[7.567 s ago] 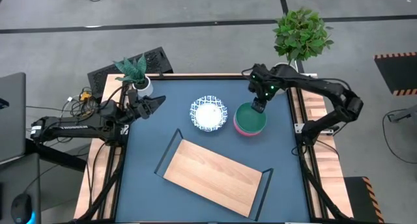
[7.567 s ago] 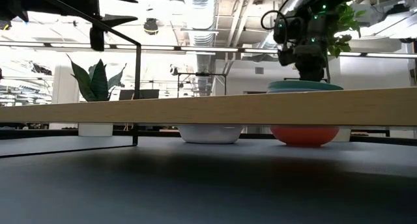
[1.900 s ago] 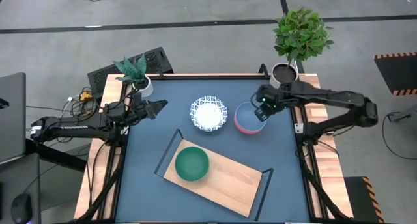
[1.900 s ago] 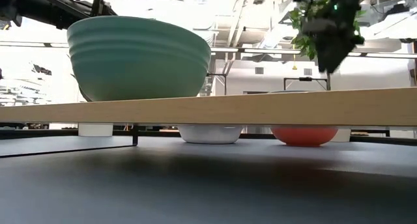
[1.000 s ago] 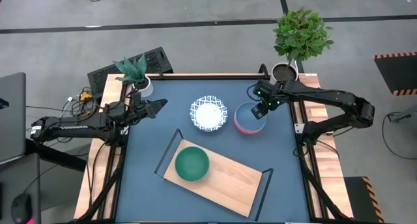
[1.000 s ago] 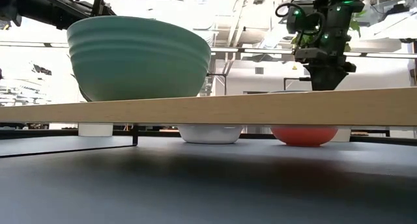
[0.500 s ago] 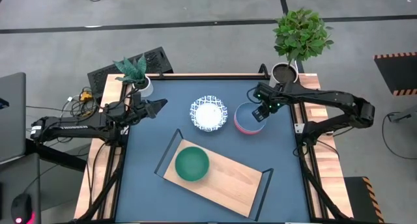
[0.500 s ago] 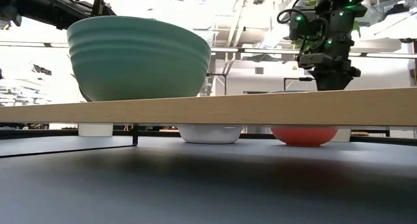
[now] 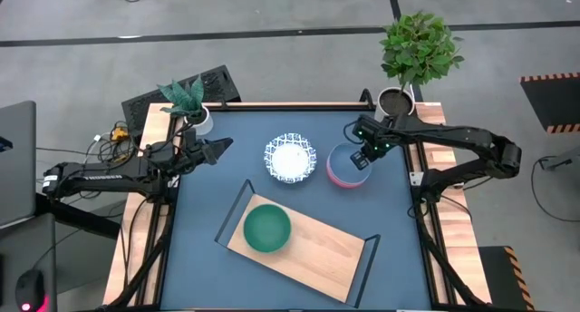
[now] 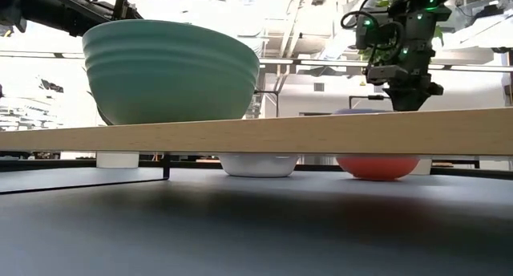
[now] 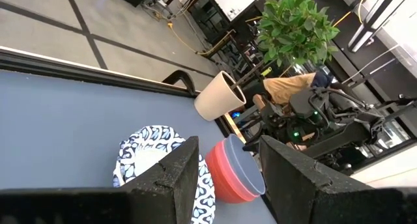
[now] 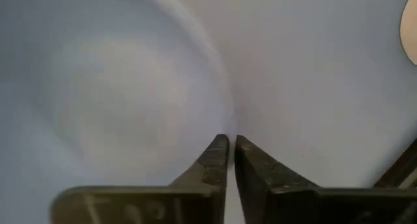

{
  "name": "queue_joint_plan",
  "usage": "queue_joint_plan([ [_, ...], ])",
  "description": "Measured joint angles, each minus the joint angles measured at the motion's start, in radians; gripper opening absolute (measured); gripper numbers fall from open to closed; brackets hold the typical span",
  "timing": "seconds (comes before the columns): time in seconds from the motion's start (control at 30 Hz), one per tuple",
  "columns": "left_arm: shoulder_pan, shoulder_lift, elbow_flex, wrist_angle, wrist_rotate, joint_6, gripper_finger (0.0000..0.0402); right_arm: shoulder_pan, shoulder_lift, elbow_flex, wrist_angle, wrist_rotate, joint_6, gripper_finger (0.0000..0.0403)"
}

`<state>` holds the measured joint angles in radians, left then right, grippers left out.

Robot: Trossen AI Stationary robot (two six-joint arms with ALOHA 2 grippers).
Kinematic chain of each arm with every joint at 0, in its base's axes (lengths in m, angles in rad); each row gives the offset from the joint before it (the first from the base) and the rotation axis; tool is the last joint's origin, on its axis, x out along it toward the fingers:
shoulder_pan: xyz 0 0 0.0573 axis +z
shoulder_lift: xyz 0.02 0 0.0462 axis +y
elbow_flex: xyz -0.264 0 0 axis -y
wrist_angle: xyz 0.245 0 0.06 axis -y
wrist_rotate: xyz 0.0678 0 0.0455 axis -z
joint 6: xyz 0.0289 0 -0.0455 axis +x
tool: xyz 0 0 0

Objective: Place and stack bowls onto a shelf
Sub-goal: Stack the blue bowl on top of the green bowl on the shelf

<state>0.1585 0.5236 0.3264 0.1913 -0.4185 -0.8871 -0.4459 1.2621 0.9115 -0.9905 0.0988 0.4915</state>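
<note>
A pale blue bowl nested in a pink-red bowl [image 9: 344, 167] stands on the dark blue table at the far right. My right gripper [image 9: 361, 158] points down at its far right rim and is shut on it. Left of it stands a white bowl with a blue pattern [image 9: 290, 158]. A teal-green bowl [image 9: 266, 229] rests upright on the left end of the light-wood shelf [image 9: 317, 244]. My left gripper [image 9: 217, 147] hovers open at the far left, level, touching nothing. My right gripper pinches the pale blue bowl's rim [image 12: 228, 123] on its far right side, one finger [image 12: 212, 159] inside the bowl and one [image 12: 254, 162] outside. The fingers come from above, pointing steeply down. The bowl's base [image 10: 377, 168] is in the pink-red bowl.
A white pot with a spiky plant [image 9: 195, 117] stands at the table's far left corner, and a pot with a leafy plant [image 9: 396, 102] just behind my right gripper. The shelf's black frame ends [image 9: 234, 212] rise at both short sides. A laptop [image 9: 16, 162] sits left of the table.
My right gripper has shut on the pale blue bowl's rim while staying over the same spot. The bowl has stayed in the pink-red bowl.
</note>
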Motion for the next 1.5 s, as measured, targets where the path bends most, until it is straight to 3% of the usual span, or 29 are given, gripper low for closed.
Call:
queue_joint_plan([
  [0.1,0.000,0.000,0.000,0.000,0.000,0.000,0.0147,0.000,-0.001,0.001,0.000,-0.017,-0.002,0.0022],
  [0.4,0.000,0.000,0.000,0.000,0.000,0.000,0.0147,-0.009,0.000,0.024,-0.023,-0.103,-0.003,0.0022],
  [0.87,0.000,0.000,0.000,0.000,-0.001,0.000,0.0147,-0.009,0.000,0.187,-0.143,-0.104,-0.035,0.0022],
  [1.07,0.000,0.000,0.000,0.000,0.000,-0.008,0.0147,-0.005,0.000,0.244,-0.144,-0.155,-0.051,0.0022],
  [1.5,0.000,0.000,0.000,0.000,-0.007,-0.008,0.0147,0.067,0.002,0.433,-0.131,-0.161,-0.008,0.0022],
])
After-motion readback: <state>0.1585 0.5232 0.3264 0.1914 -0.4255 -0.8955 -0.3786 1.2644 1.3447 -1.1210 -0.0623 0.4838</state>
